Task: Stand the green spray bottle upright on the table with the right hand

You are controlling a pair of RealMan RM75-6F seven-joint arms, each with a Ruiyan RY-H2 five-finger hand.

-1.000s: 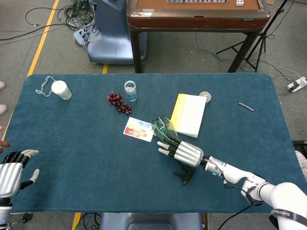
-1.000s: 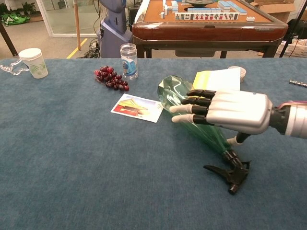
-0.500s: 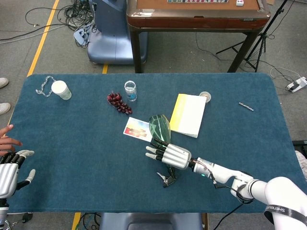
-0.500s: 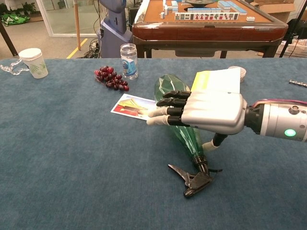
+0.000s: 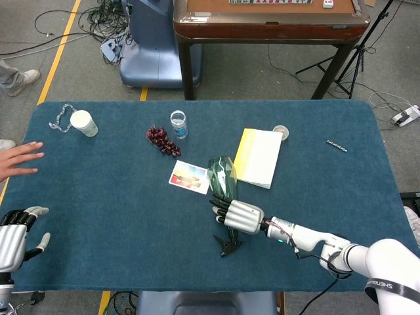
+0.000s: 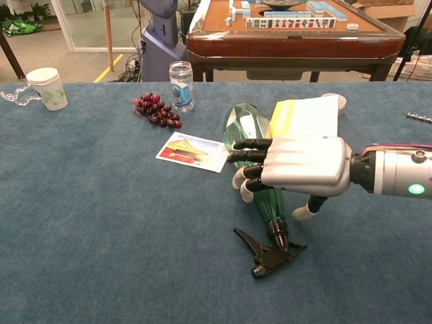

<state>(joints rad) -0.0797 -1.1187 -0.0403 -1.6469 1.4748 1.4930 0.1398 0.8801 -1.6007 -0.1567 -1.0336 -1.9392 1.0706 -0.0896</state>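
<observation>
The green spray bottle (image 6: 251, 138) is found lying on the bench (image 6: 101, 223), black nozzle (image 6: 268, 251) nearest the camera. The right robot hand (image 6: 297, 169) is curled over its body; a firm grip cannot be confirmed.

Right hand (image 6: 297, 172) palm-down, fingers (image 6: 251, 158) curling; left hand (image 5: 13, 233) raised, fingers apart.

The right arm's black band (image 5: 394, 289) bears a word, too small to read surely.
</observation>
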